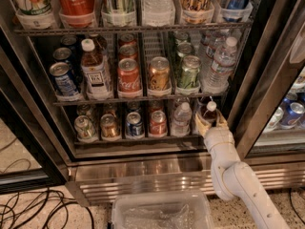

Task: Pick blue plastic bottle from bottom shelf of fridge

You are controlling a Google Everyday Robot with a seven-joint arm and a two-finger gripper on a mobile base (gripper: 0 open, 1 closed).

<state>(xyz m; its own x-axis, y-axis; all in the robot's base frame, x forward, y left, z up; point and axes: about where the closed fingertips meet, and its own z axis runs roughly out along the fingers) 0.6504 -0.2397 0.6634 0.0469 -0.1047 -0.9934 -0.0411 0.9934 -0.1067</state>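
At the fridge [143, 175], our gripper [211, 123] sits at the right end of the bottom shelf, around the blue plastic bottle [209, 112] standing on the rack; we cannot tell whether it has clamped, and lifting out remains.

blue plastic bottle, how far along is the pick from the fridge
Done: the fridge is open and the gripper is at the blue plastic bottle, right end of the bottom shelf. In hand: taking hold of it; whether the grip is made cannot be told. Left: lifting it out.
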